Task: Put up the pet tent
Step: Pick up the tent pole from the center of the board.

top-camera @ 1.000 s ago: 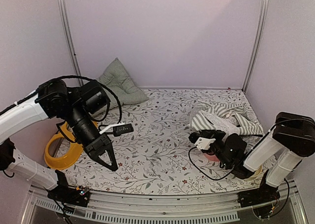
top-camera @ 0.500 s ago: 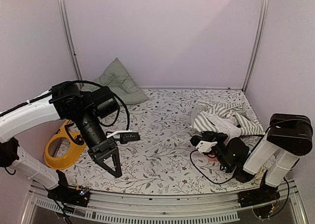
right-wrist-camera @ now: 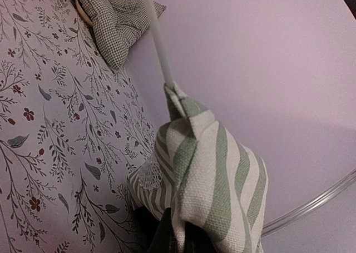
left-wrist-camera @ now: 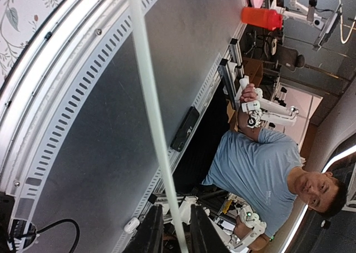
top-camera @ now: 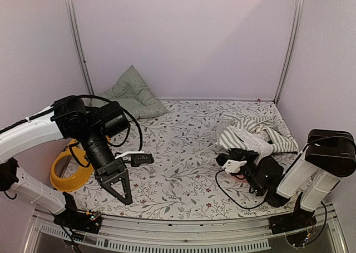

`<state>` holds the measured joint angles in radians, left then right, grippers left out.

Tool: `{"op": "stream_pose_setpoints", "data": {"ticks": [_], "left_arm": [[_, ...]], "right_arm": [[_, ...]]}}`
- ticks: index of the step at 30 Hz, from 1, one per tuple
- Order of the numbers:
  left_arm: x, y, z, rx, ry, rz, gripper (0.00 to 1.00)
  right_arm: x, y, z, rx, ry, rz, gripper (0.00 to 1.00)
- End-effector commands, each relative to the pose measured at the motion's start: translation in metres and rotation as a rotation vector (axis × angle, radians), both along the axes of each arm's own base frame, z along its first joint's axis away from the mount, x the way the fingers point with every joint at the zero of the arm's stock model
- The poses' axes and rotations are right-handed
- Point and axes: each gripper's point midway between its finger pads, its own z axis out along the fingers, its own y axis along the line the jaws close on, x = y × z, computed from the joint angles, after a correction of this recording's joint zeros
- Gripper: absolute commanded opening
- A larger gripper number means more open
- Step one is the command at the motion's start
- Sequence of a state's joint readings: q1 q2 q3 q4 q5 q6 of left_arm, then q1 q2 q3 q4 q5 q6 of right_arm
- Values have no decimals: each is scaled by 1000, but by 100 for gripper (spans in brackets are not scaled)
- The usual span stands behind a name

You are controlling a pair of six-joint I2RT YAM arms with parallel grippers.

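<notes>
The pet tent lies crumpled at the back right of the table, green-and-white striped with mesh. My right gripper sits low at its near-left edge. In the right wrist view this gripper is shut on a fold of the striped fabric, and a thin white pole comes out of the top of the fold. My left gripper points down toward the near rail. Seen from the left wrist, its jaws stand slightly apart around a thin pale pole, with a small gap on each side.
A green checked cushion leans in the back left corner. A yellow ring-shaped frame lies at the left edge behind my left arm. A pink bowl shows under my right wrist. The slotted metal rail runs along the near edge.
My left arm has swung slightly toward the near rail, and its jaws have parted a little. My right gripper has hardly moved and keeps its hold on the fabric.
</notes>
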<state>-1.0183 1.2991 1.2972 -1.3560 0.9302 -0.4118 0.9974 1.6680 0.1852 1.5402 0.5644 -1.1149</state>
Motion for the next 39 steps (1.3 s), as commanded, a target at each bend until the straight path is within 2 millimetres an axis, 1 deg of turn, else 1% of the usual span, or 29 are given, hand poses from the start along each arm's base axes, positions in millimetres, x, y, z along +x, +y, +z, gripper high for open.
{"op": "stream_pose_setpoints", "data": {"ticks": [1,9,14,19,22,24,26,28,29,30,31,33,34,35,36,38,39], "left_arm": [[-8,6,8,-24,23,-11,19],[-15,10,17,-62,50,-18,17],[-19,14,16,-64,66,-21,15],[-22,17,14,-61,80,-22,8],[-23,17,14,-62,85,-26,0],[-20,16,13,-58,57,-22,0],[-8,10,16,-53,-22,-5,0],[15,-4,22,-52,-121,51,0],[27,-17,33,-107,-166,92,0],[40,-32,49,-189,-220,151,0],[53,-42,63,-269,-269,225,0],[78,-63,83,-426,-341,364,0],[89,-68,79,-451,-369,420,0],[98,-73,82,-507,-403,477,0],[106,-77,80,-558,-419,538,0],[124,-76,86,-675,-483,665,0],[137,-72,77,-697,-528,747,0]], "right_arm": [[-6,1,10,57,-15,13,0],[-8,4,6,41,-6,17,0],[-7,5,4,40,1,19,0],[-7,5,3,39,4,19,0],[-7,5,2,39,7,19,0],[-7,6,3,45,1,22,0],[-7,8,8,57,-8,24,0],[-8,15,21,87,-18,58,0],[-8,20,24,88,-10,73,0],[-8,26,31,107,-2,98,0],[-10,36,40,134,22,145,0],[-10,59,54,177,78,231,0],[-12,71,61,191,99,276,0],[-12,84,69,212,119,319,0],[-11,95,73,210,133,348,0],[-7,115,83,206,138,391,0],[-7,125,88,196,138,416,0]]}}
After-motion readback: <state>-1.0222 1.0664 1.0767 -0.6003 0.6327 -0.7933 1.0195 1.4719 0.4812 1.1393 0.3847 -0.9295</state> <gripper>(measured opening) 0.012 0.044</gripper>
